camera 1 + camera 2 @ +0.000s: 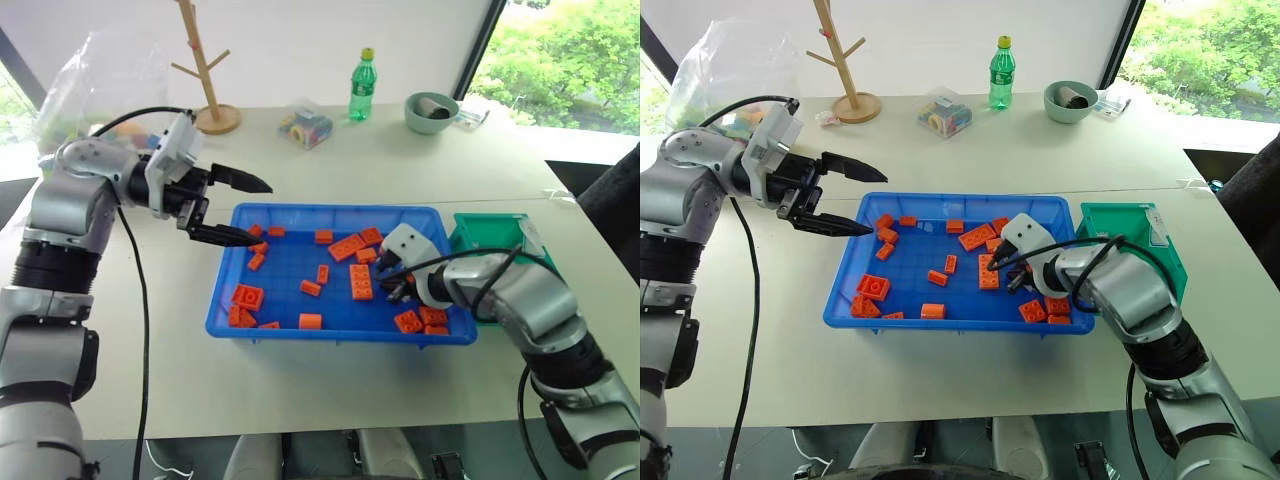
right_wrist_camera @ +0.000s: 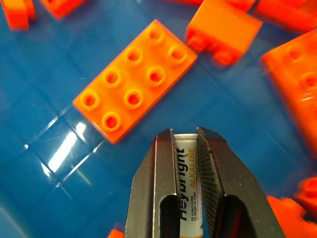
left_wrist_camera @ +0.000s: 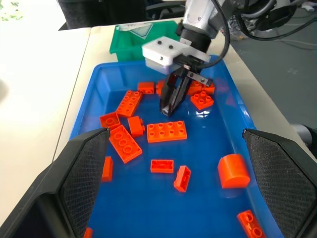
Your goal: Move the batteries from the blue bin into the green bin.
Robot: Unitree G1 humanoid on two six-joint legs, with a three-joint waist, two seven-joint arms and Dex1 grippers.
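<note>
- Desk (image 1: 400, 180), pale and wide, carries the blue bin (image 1: 300, 328) near its front edge, with the green bin (image 1: 480, 232) touching the blue bin's right end.
- Orange bricks (image 1: 361, 281) lie scattered over the blue bin's floor, thickest toward the right end.
- The right end effector (image 2: 187, 144) is inside the blue bin at its right end, angled downward, its two black fingers clamped on a battery (image 2: 189, 188).
- The battery is a pale cylinder with printed lettering, lying lengthwise between the fingers, its tip just above the blue floor beside a large eight-stud brick (image 2: 133, 82).
- The left end effector (image 1: 235, 208) hangs over the blue bin's left rim, pointing to the right, its fingers spread apart and empty.
- At the desk's far side stand a wooden peg tree (image 1: 205, 70), a green bottle (image 1: 362, 86), a round pale-green bowl (image 1: 431, 112) and a small clear box of coloured items (image 1: 305, 125).
</note>
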